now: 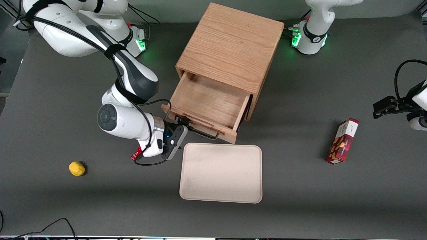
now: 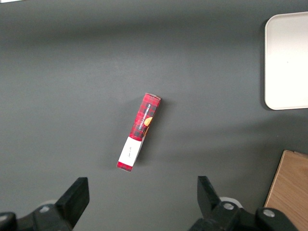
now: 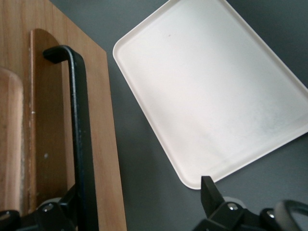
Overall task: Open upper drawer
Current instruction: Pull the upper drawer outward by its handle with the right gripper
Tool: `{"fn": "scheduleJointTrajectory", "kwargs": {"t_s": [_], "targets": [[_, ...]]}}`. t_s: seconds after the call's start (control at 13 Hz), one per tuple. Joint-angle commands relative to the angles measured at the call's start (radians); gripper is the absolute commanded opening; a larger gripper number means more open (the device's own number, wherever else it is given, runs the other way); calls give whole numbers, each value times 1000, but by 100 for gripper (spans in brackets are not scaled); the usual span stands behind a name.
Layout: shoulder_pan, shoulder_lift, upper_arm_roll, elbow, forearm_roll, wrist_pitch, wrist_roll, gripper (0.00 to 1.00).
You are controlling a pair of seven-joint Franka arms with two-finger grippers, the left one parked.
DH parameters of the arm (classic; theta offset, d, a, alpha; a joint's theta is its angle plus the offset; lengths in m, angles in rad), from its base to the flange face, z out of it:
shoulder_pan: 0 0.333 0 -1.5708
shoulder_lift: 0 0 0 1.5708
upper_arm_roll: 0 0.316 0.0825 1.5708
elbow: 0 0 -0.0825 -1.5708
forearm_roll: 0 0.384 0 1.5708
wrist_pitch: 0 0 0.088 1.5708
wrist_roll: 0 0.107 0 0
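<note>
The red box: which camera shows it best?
The left wrist view: the red box lies whole and large, unblocked. The front view shows it smaller; the right wrist view misses it, showing the pincer by the upper drawer.

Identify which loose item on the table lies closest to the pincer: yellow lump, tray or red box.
The beige tray, lying right beside the open pincer at the handle of the upper drawer; the others sit far off sideways.

Upper drawer (image 1: 209,106), light oak, pulled well out, seemingly empty
</note>
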Motion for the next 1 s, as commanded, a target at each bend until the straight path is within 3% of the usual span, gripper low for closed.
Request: {"fn": "scheduleJointTrajectory", "kwargs": {"t_s": [0.0,0.92], "targets": [[12,40,-22,85,-17,-53,-33,100],[3,75,-56,158,-34,-89,-68,100]]}}
